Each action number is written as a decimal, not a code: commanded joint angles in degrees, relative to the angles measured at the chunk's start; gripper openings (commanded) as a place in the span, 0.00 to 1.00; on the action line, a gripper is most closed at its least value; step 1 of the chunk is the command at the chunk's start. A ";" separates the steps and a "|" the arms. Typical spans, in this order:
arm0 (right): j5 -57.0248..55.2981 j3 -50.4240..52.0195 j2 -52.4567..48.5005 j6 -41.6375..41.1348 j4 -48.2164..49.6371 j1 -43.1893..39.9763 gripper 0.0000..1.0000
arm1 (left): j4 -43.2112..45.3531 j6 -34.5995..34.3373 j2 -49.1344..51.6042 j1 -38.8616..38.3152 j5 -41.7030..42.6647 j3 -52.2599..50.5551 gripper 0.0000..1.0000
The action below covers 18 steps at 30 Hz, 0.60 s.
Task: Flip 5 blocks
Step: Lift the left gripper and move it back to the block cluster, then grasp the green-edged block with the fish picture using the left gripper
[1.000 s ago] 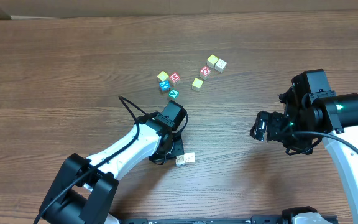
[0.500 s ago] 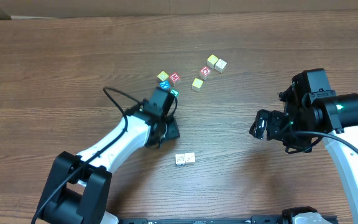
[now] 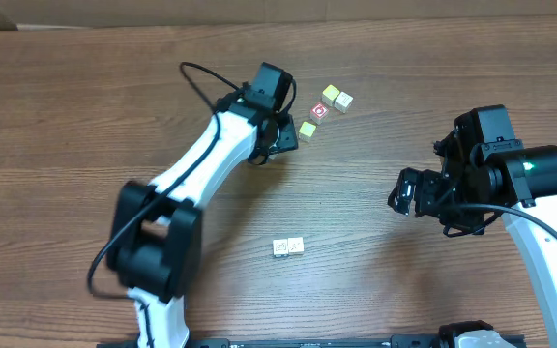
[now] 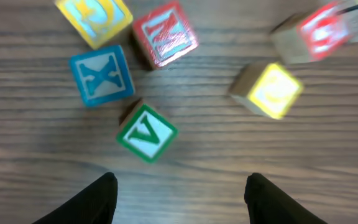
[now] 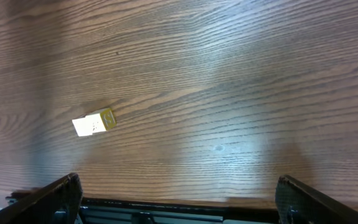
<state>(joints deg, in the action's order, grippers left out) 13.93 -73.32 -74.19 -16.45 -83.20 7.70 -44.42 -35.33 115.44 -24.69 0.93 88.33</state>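
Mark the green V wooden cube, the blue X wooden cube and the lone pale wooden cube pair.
Green V wooden cube [image 4: 146, 132]: left wrist view, printed top face.
Blue X wooden cube [image 4: 101, 74]: left wrist view, printed top face.
Pale wooden cube pair [image 3: 281, 248]: overhead view, top of left cube.

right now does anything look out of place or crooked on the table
Two pale blocks lie side by side, far apart from the coloured blocks. The green V block sits turned at an angle to the grain of the table. Nothing looks damaged.
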 commanded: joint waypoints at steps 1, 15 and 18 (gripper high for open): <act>-0.42 -0.90 0.57 0.37 0.13 0.33 1.00 | -2.14 1.51 4.66 0.33 -0.92 4.28 0.62; -0.39 -0.90 0.57 0.35 -0.92 0.33 1.00 | -2.49 3.74 6.10 1.79 -4.13 4.63 0.70; -0.39 -0.90 0.57 0.35 -1.14 0.33 1.00 | -2.14 5.92 6.45 1.86 -4.13 4.61 0.70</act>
<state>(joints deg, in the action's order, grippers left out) 13.96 -73.32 -74.19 -16.47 -84.25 7.70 -46.98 -32.71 120.99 -23.24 -2.04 91.50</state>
